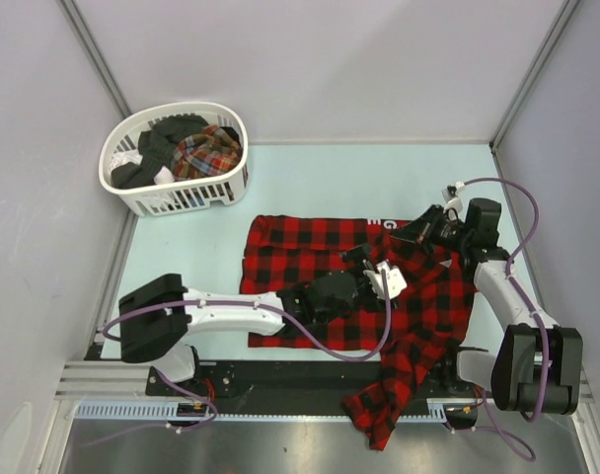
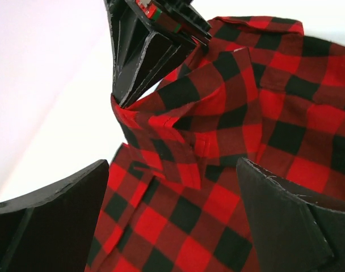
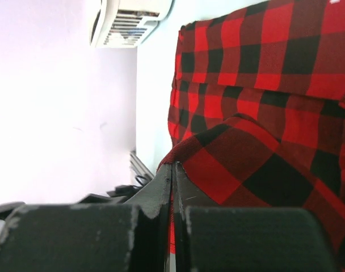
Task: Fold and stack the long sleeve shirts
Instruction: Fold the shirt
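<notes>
Clamps the right jaws together on a raised fold of collar (image 2: 184, 90) of the red-and-black shirt (image 1: 300, 247). Spreads the left jaws wide apart, gripping nothing, high over the cloth just beside that pinch.

Reads as the opening of the work on shirt 1: lifting and straightening, with no fold made and no stack begun. Calls next, on this judgement, for the left jaws to sink and close on cloth near the collar, so that they take the cloth over as the right jaws let go, and the checks stay square.

Carries the shirt on the pale bench (image 1: 310, 178), flat through the middle, rumpled toward the right. Shows a white basket (image 1: 172, 204) at the far left corner, well apart from the shirt, holding a finer plaid shirt (image 1: 209, 153) among dark garments (image 1: 162, 143). Lets 1 sleeve (image 1: 384, 410) trail over the near edge onto the rail, likely to drag or snag. Loops a purple cable (image 1: 364, 354) across the shirt's near half, which may catch the cloth.
</notes>
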Tool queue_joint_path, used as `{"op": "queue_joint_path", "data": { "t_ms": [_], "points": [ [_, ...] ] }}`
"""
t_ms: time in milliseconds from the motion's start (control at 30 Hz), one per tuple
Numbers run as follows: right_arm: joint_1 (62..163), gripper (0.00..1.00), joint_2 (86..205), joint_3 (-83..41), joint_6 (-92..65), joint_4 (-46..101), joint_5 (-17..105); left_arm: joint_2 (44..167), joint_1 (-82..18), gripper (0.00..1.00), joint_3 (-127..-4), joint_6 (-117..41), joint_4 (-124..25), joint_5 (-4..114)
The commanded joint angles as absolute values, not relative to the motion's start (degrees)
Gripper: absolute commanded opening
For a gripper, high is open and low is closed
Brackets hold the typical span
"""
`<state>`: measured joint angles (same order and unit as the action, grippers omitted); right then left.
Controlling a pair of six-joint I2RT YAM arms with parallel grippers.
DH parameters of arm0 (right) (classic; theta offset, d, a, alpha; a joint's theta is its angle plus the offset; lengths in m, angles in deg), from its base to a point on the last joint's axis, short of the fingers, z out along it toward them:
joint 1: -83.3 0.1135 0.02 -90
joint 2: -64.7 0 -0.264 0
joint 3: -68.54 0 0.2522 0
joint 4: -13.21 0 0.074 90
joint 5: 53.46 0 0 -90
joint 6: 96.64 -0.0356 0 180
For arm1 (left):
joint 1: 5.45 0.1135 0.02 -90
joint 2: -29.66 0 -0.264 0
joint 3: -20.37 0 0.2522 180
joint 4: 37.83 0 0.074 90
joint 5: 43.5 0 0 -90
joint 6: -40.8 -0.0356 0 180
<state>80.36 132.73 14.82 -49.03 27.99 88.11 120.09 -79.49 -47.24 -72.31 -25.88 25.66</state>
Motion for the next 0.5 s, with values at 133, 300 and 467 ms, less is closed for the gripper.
{"op": "queue_joint_path", "data": {
  "t_ms": [133, 300, 467],
  "points": [
    [78.5, 0.00, 131.5, 17.0, -55.9, 22.5, 91.6, 126.1, -78.6, 0.92, -49.7, -64.9, -16.4, 21.8],
    [77.2, 0.00, 127.9, 20.4, -58.1, 21.6, 91.6, 128.8, -76.3, 0.80, -54.3, -60.3, -20.1, 24.6],
    [76.6, 0.00, 125.4, 22.4, -60.5, 20.6, 92.3, 132.0, -75.9, 0.77, -55.0, -61.3, -19.1, 22.4]
  ]
}}
